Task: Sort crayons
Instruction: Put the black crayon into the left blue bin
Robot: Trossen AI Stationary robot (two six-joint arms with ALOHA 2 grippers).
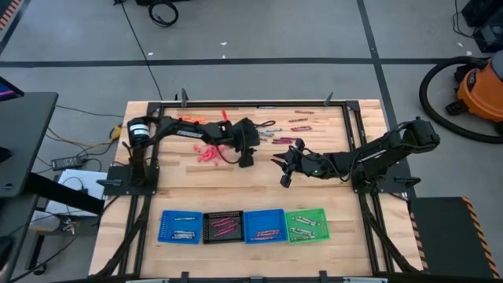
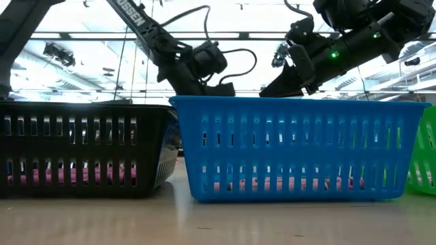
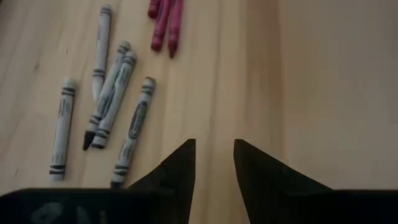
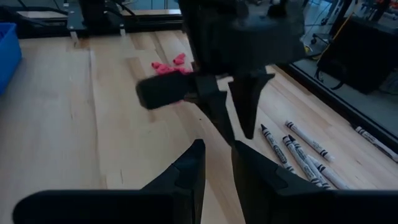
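Meanwhile, above the table [image 1: 157, 196], the left gripper [image 1: 245, 159] hovers empty, fingers slightly parted, just beside grey crayons [image 3: 115, 99] lying roughly along its reach; the right gripper [image 1: 284, 174], likewise parted and empty, waits farther off.

Lettering on my left arm [image 2: 139, 24]: white capitals ran along the link above my pincer; I could make out only "OSSEN", the start cut off.
Wrappers on the grey crayons [image 3: 102, 99]: just ahead of my left pincer [image 3: 214, 155] I saw dark bands and a clear oval mark on only the nearest one; I could read no words.
Trays: I found no print.
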